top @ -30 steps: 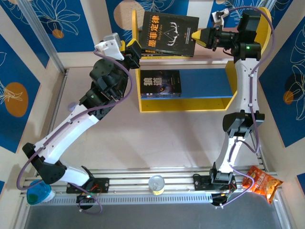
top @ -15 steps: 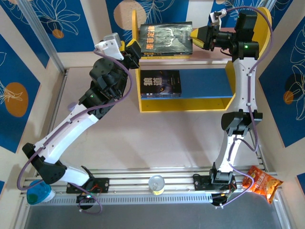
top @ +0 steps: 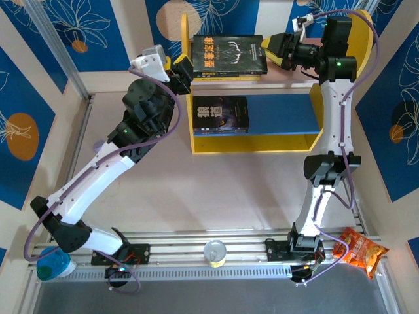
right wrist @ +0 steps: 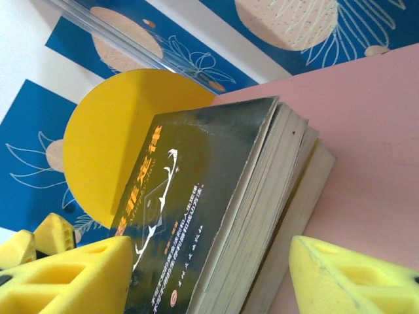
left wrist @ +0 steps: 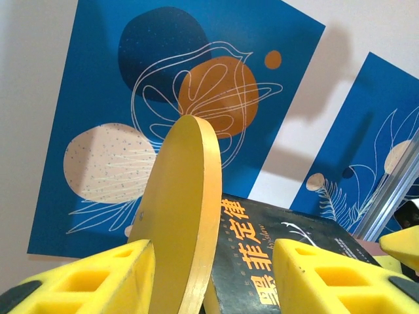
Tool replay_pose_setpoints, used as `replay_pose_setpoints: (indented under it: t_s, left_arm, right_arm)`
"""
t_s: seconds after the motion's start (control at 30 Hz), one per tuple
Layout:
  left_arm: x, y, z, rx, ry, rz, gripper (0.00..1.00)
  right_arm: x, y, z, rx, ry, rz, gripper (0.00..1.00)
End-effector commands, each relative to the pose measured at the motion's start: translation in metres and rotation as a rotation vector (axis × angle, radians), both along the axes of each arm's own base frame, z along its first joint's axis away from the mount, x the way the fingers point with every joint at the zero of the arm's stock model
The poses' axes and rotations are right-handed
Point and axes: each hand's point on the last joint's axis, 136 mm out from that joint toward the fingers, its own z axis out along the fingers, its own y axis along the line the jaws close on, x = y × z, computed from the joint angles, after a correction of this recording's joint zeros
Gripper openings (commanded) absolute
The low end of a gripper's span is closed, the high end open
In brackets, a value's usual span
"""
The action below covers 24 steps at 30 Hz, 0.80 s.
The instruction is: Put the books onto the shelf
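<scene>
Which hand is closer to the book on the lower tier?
Left. The left hand is up-left of the book, at the side panel; the right hand is farther, up-right.

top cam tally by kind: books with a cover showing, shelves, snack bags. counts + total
books with a cover showing: 2, the book on the upper board and the book on the lower tier; more lie under the upper one, number unclear
shelf: 1
snack bag: 1
Total: 4
</scene>
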Motion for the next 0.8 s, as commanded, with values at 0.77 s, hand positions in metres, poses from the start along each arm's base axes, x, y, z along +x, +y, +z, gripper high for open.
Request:
replay_pose_setpoints:
  t_s: [0.77]
  left_arm:
    - [-0.002, 0.005, -0.001, -0.023, 0.019, -0.042, 0.51]
  right_arm:
    - [-0.046, 0.015, 0.017, -0.077, -0.101, -0.021, 0.4]
